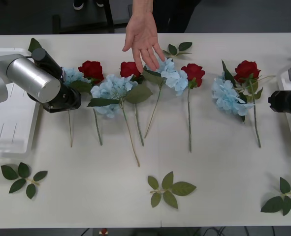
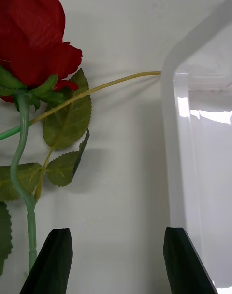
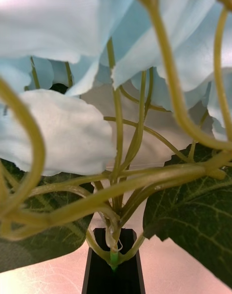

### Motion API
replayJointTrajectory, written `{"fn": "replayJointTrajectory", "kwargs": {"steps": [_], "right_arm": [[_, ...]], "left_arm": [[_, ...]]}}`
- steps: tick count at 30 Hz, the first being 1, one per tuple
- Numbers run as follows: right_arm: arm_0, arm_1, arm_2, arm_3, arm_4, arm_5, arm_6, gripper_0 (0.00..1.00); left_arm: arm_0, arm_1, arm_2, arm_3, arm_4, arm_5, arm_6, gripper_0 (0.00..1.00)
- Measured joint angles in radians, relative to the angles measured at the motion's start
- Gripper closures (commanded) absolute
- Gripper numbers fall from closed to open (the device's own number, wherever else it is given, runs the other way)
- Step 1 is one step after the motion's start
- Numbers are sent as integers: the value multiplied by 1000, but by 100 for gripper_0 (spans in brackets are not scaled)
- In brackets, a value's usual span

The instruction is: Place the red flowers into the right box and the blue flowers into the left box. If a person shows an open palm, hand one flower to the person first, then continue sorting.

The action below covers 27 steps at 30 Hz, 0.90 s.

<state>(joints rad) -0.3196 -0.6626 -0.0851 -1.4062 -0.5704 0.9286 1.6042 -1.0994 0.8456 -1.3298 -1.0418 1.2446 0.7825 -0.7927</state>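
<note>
The left hand [image 1: 72, 101] sits at the far-left end of the flower row, closed on the leftmost blue flower [image 1: 72, 74] just under its head; the left wrist view shows the black fingers pinched together on the stem base [image 3: 114, 258] where the branching stalks meet. The right hand [image 2: 118, 260] hovers at the right edge of the bench [image 1: 224, 177], fingers spread and holding nothing, between the rightmost red rose [image 2: 34, 38] and the rim of the right box [image 2: 174, 144].

A person's open palm [image 1: 143, 37] reaches in from the far side over the middle of the row, so a flower likely goes there before any sorting.

Risks, as I judge them: the grip is on a thin stem under a wide head, so the bloom could swing or twist out on lifting; its leaves lie close against the neighbouring red rose [image 1: 91, 70] and may drag it.

The front view shows the palm, 4 red and 4 blue flowers, the loose leaf sprigs [image 1: 169, 189] and the left box [image 1: 7, 142]; the wrist views show grip detail instead.
</note>
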Motion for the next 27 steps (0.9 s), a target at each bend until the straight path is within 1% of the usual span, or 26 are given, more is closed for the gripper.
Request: {"fn": "replayJointTrajectory", "kwargs": {"steps": [5, 13, 22, 27], "right_arm": [[-69, 11, 42, 94, 14, -45, 0, 45], [-147, 59, 43, 150, 14, -56, -2, 46], [-159, 64, 96, 173, 14, -90, -2, 46], [-159, 64, 137, 223, 14, -161, -2, 45]], "left_arm": [[0, 0, 0, 0, 0, 0, 0, 100], [0, 0, 0, 0, 0, 0, 0, 100], [0, 0, 0, 0, 0, 0, 0, 100], [0, 0, 0, 0, 0, 0, 0, 100]]}}
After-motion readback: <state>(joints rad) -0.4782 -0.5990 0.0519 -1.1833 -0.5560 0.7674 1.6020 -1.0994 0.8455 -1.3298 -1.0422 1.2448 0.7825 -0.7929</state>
